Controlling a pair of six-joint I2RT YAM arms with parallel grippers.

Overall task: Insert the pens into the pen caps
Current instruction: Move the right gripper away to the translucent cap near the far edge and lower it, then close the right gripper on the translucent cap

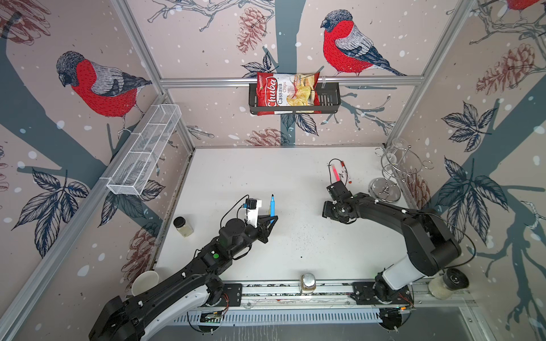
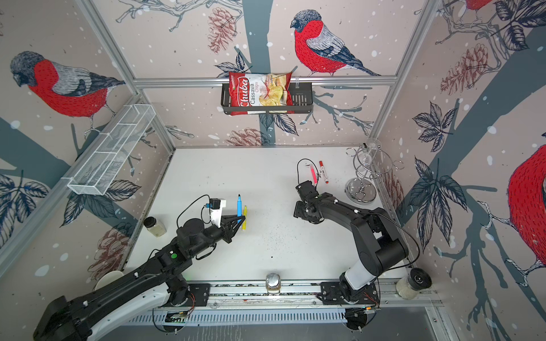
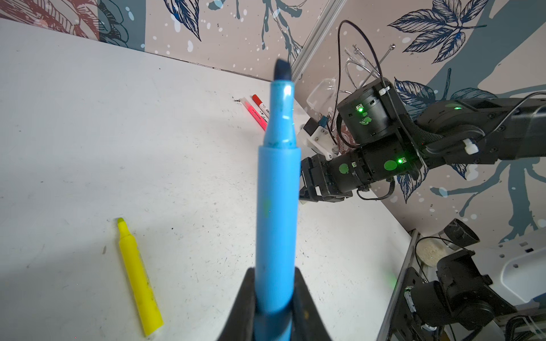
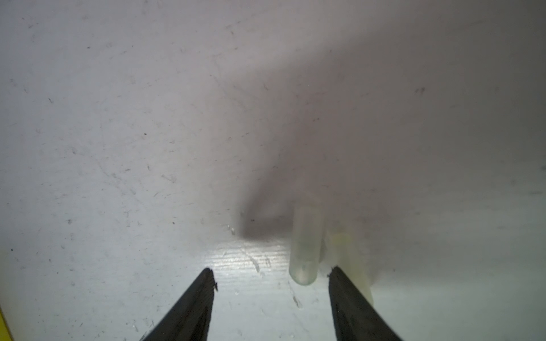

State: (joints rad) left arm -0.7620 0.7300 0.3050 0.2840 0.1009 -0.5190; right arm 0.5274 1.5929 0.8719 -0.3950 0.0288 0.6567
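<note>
Holding the stiff, light blue pen (image 3: 277, 192) by its barrel, the left gripper (image 3: 274, 283) stays out of the way of its tip; the right gripper (image 4: 271, 269) gapes astride a tiny, probably slippery cap (image 4: 305, 245).

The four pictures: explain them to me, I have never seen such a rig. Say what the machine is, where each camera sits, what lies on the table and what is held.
This is a robot with two black arms, each ending in a two-fingered gripper. Two pictures look down on the whole white table; the other two come from a camera on each wrist. The left gripper is shut on a blue pen, its tip bare. A yellow pen lies on the table beside it; a pink pen and a white pen lie together farther back. The right gripper is open, low over the table, with a clear cap by its fingertips and a second cap next to that.
</note>
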